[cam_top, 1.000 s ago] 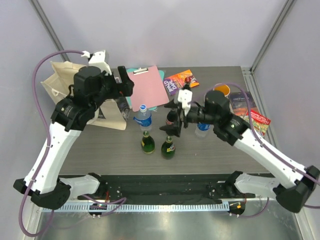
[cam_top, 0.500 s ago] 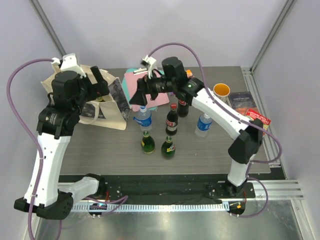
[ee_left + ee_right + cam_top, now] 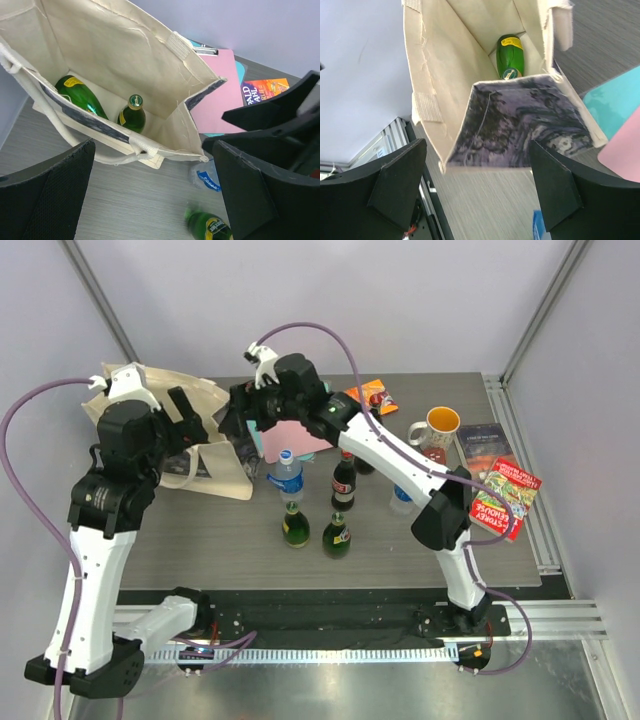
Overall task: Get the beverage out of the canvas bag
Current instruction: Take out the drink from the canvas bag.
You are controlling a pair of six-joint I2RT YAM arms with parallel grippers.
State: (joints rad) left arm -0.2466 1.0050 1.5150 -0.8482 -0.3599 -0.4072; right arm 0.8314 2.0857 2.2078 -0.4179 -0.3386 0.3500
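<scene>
The cream canvas bag (image 3: 222, 452) lies at the table's back left, its mouth open. In the left wrist view the canvas bag (image 3: 125, 55) holds two green glass bottles, one lying (image 3: 80, 94) and one with its gold cap towards me (image 3: 132, 115). The right wrist view shows the bag's dark print (image 3: 520, 125) and one green bottle (image 3: 510, 59) inside. My left gripper (image 3: 188, 412) is open and empty above the bag's left side. My right gripper (image 3: 234, 408) is open and empty over the bag's right edge, apart from the cloth.
To the right of the bag stand a water bottle (image 3: 286, 476), a cola bottle (image 3: 343, 480) and two green bottles (image 3: 295, 527) (image 3: 336, 537). A pink clipboard (image 3: 300, 437), a snack bag (image 3: 371, 396), a mug (image 3: 438, 426) and books (image 3: 503, 498) lie behind and right.
My right arm has swung from the table's middle over to the bag at the back left. My left gripper has drawn back to the left, above the bag's mouth.
</scene>
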